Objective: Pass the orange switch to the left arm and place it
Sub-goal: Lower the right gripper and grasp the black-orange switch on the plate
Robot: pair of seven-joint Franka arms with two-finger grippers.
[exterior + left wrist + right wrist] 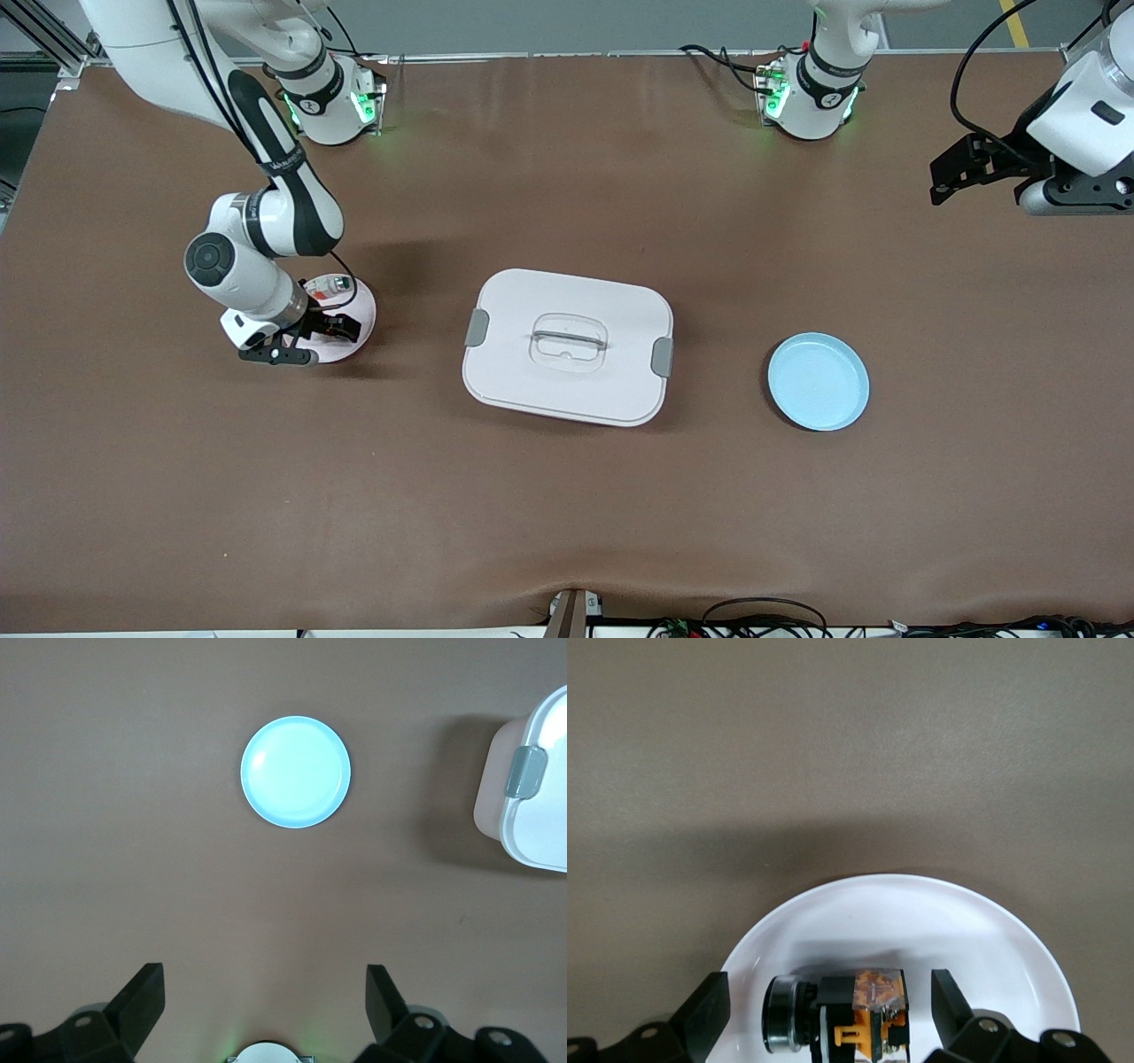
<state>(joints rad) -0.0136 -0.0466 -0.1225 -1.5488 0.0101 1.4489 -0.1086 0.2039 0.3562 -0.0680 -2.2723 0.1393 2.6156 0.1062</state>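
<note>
The orange switch [837,1017], black with orange bands, lies on its side on a white plate [921,904] at the right arm's end of the table. My right gripper [828,1014] is open and low over that plate [359,310], one finger on each side of the switch, not touching it. In the front view the right gripper [310,343] hides the switch. The white box [567,346] stands mid-table with its lid on. My left gripper [952,177] is open and empty, and waits high over the left arm's end of the table.
A light blue plate [818,381] sits between the box and the left arm's end; the left wrist view shows it [295,772] beside a corner of the box [532,806]. A whitish-clear small part [332,285] lies on the white plate's edge.
</note>
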